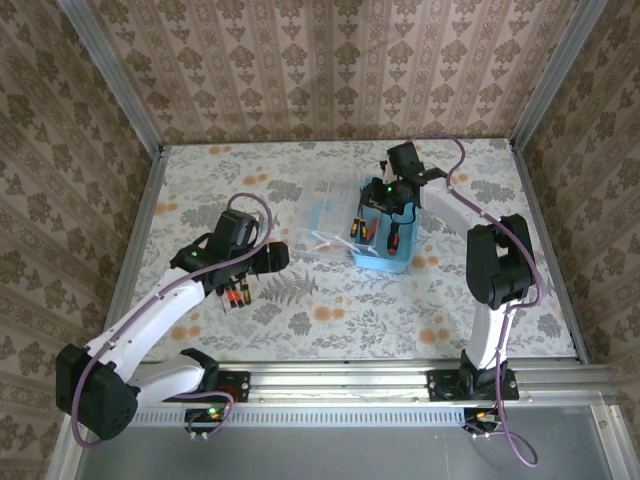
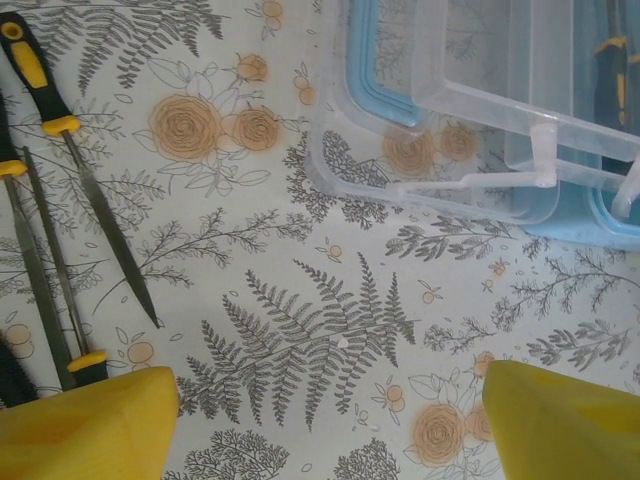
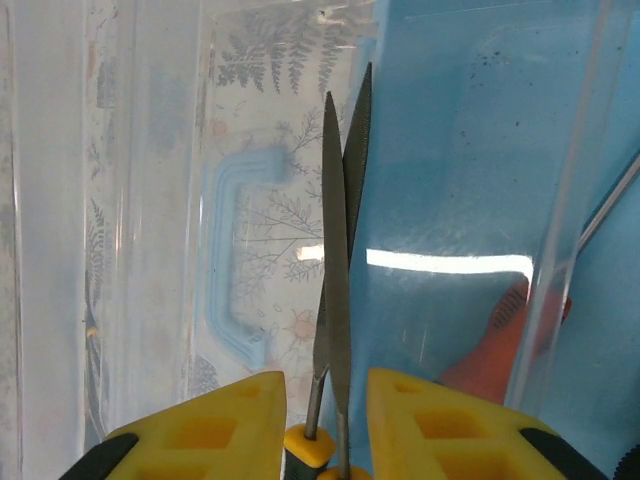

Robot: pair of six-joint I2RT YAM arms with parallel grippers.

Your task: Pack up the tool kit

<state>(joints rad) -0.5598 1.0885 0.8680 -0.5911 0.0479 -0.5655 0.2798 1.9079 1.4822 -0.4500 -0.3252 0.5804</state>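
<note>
Seen from the top external camera, the small light-blue translucent plastic case (image 1: 380, 262) sits right of centre, its clear hinged lid (image 1: 322, 228) thrown open to the left. The right gripper (image 1: 398, 208) hangs over the case. The left gripper (image 1: 258, 268) hovers near a loose bunch of slim steel tools with black-and-yellow handles (image 1: 237, 296) on the floral tablecloth (image 1: 450, 300), well apart from the case, so the left arm is the nearer one to them.

In the left wrist view, the yellow fingers (image 2: 90, 425) are spread wide with only cloth between them. The loose bunch lies left of that gap, long axes running away from the camera, across the closing line. A sideways shift looks needed, hardly a twist.

In the right wrist view, the fingers (image 3: 200, 430) stand slightly parted around two slim tools (image 3: 335, 250) whose shafts point straight ahead over the case floor; whether they pinch the handles I cannot tell
</note>
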